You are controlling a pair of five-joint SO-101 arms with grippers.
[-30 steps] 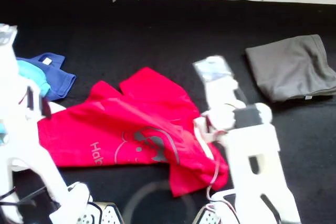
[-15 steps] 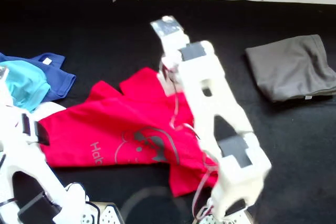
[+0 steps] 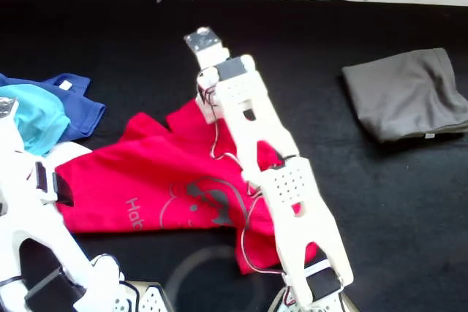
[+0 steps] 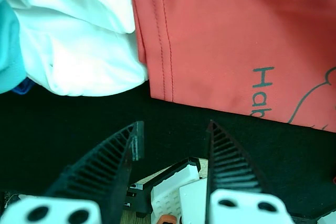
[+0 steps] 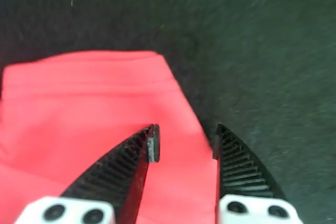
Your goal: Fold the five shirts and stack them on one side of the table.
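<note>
The right arm has swung from the near corner of the red shirt (image 3: pixel 168 173) out to its far sleeve, where the right gripper (image 5: pixel 184 142) hangs with fingers apart over the sleeve's edge. The left gripper (image 4: pixel 173 135), fingers also spread, sits above the black table (image 3: pixel 314 42) just off the shirt's hem, beside a white shirt (image 4: pixel 84 40). The red shirt lies spread mid-table, with a turquoise shirt (image 3: pixel 36 118) and a blue shirt (image 3: pixel 77 104) bunched on the left side and a folded grey shirt (image 3: pixel 406 93) well apart on the right side.

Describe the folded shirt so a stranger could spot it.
On the black table, look to the right edge of the high view, past the spread red shirt. The grey shirt lies alone there, the only folded one.
</note>
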